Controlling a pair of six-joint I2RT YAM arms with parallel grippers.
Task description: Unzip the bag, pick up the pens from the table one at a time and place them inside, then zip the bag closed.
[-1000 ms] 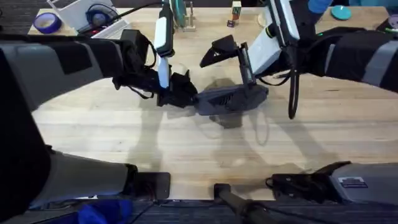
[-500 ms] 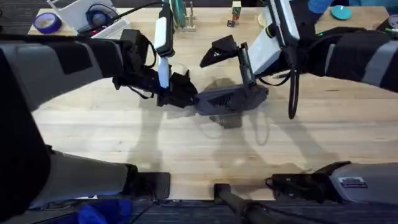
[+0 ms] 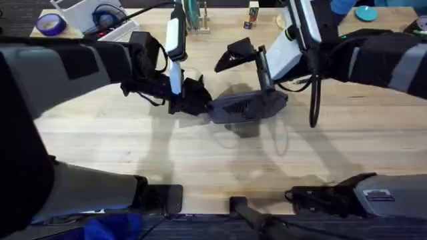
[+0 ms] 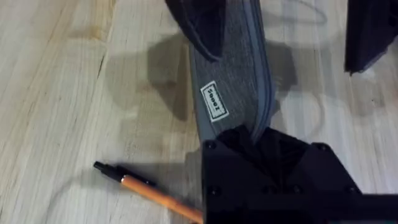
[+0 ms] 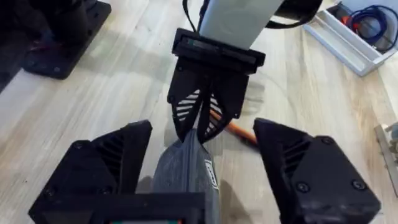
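Your grey-blue bag [image 3: 245, 105] is lying lengthwise left to right on the table [image 3: 200, 153], near the middle and a little toward the far side. Your left gripper [image 3: 197, 101] is sitting at the bag's left end; in the right wrist view its two black fingers [image 5: 200, 118] are pressed together on the fabric tip of the bag [image 5: 186, 171], so you are pinching that end shut between them. Your right gripper [image 3: 265, 88] is standing over the bag's right portion, coming down from the far side. In the right wrist view its fingers [image 5: 99, 165] are spread wide, one on each side of the bag, not closing on it. In the left wrist view one of those dark fingers [image 4: 202, 25] is overlapping the bag's far part, and a small white label [image 4: 215, 101] is showing on the grey fabric [image 4: 239, 81].

You are seeing the orange pen [image 4: 140, 186] with its black end lying flat on the table just beside the bag's left end, partly hidden under the left gripper body; in the right wrist view a short orange stretch [image 5: 236, 130] is peeking out behind the left gripper.
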